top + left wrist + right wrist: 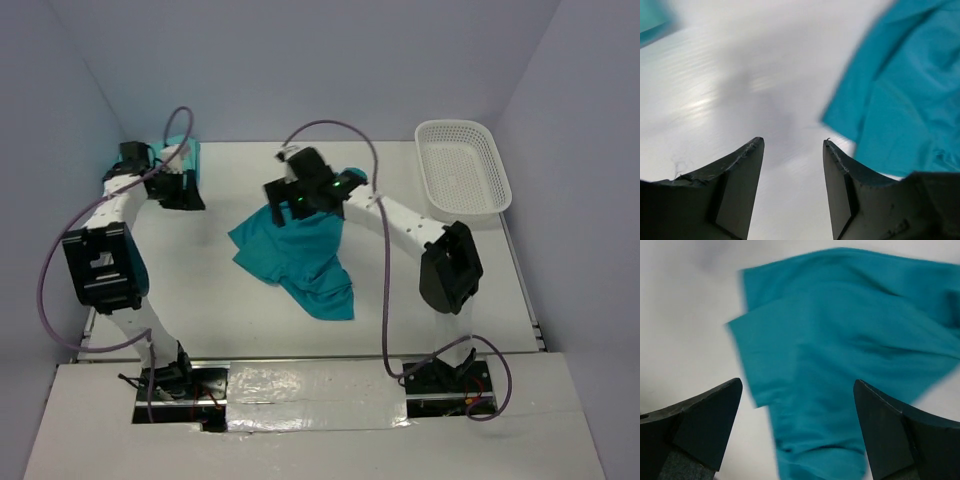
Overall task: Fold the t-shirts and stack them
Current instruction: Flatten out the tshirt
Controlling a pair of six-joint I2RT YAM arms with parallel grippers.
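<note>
A teal t-shirt (295, 258) lies crumpled in the middle of the white table. My right gripper (283, 203) hovers over its far edge, jaws wide open and empty; the shirt (850, 355) fills the right wrist view below the fingers. My left gripper (186, 190) is at the far left, open and empty over bare table, with the shirt's edge (900, 95) to its right. A folded teal shirt (185, 152) lies at the far left corner, partly hidden by the left arm; a blurred corner of it (652, 20) shows in the left wrist view.
A white plastic basket (462, 168) stands at the far right corner. Grey walls enclose the table on three sides. Cables loop above both arms.
</note>
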